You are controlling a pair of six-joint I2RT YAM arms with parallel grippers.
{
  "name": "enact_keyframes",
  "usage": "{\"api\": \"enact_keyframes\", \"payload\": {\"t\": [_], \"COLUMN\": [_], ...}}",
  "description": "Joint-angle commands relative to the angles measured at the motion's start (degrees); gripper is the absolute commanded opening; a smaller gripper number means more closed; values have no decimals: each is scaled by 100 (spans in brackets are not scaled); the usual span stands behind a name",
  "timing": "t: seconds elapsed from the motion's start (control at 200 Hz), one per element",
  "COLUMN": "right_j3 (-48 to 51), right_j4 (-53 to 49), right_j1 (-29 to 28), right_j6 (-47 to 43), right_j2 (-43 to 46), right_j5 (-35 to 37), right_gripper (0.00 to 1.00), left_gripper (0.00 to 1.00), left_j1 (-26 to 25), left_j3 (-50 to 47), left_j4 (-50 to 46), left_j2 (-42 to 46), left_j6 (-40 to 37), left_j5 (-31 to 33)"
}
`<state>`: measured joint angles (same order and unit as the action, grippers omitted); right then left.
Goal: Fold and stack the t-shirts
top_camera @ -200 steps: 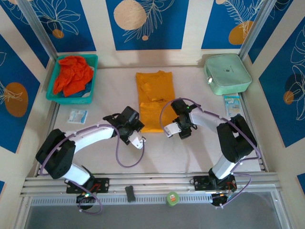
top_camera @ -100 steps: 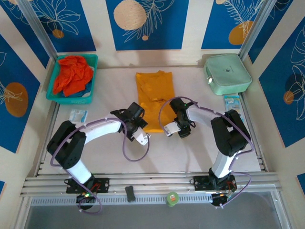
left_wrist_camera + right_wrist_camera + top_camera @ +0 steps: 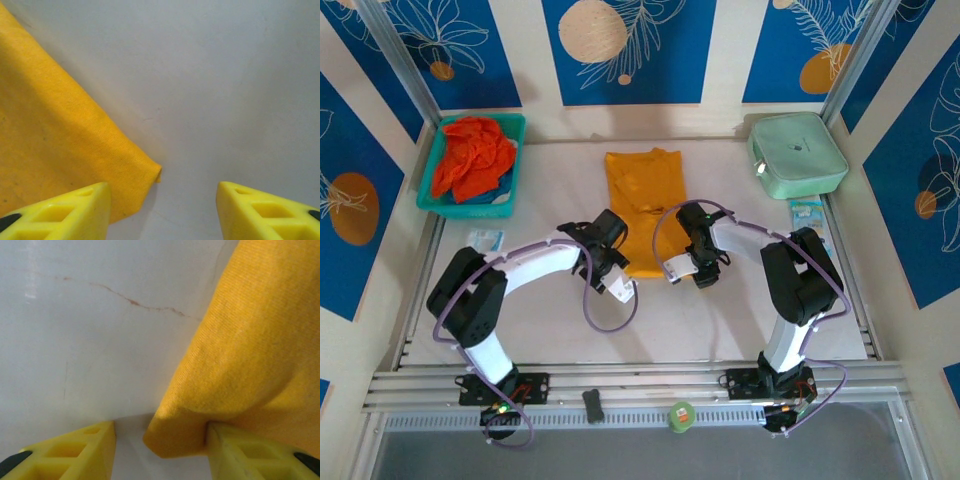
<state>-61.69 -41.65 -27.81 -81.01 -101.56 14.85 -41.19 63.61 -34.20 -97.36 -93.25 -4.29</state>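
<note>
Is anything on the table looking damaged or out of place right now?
A thin reddish line crosses the white table beside a corner of the yellow-orange t-shirt in the right wrist view; scratch or stain, I cannot tell.

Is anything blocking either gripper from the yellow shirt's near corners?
Nothing visible does. The left gripper and right gripper, jaws open, each straddle a near corner of the yellow shirt lying on the table.

top cam looks down from high at the near side, whole flat white table in frame. wrist cams face it super close, both sharing near corners of the yellow-orange cloth t-shirt.
</note>
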Motion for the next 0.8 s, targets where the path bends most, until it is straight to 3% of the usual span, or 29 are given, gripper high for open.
{"api": "enact_keyframes", "payload": {"t": [0.0, 0.505, 0.795], "right_j3": [43, -36, -28], "right_j4": [184, 65, 9], "right_j1": [4, 13, 25], "right_j6": [111, 217, 287], "right_j2": [-330, -346, -348], "right_j5": [-359, -439, -495], "right_gripper": [49, 47, 45], "left_gripper": [58, 55, 49], "left_j1": [-64, -8, 198], "left_j3": [204, 968, 1475], "left_j4": [-320, -444, -318], "left_j2": [-200, -1420, -2148], "left_j6": [49, 114, -54], "left_j5": [-247, -204, 173]}}
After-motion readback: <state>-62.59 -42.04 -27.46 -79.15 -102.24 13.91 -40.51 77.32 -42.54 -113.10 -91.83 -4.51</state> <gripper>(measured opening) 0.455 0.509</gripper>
